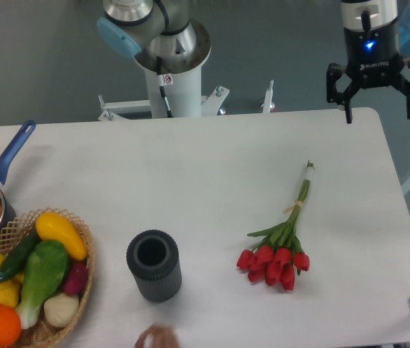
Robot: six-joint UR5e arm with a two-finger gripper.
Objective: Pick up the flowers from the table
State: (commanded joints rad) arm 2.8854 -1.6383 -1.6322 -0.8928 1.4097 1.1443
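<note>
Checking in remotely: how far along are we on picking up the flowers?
Nothing looks done yet: the flowers lie flat on the table, buds toward the near edge, stems pointing to the far right corner. In hand: the gripper hangs open and empty above that far right corner, apart from the bunch. Left: move over the stems, descend, close and lift.

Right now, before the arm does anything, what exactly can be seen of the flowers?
The flowers are a small bunch of red tulips with closed buds, green leaves and thin green stems bound by a pale tie about midway. They lie flat on the white table, right of centre, buds towards the near edge and the pale stem ends pointing up and to the right. Only the table touches them. The dark ribbed cylinder stands apart to their left, and the gripper hangs open above the far right corner, well clear.
</note>
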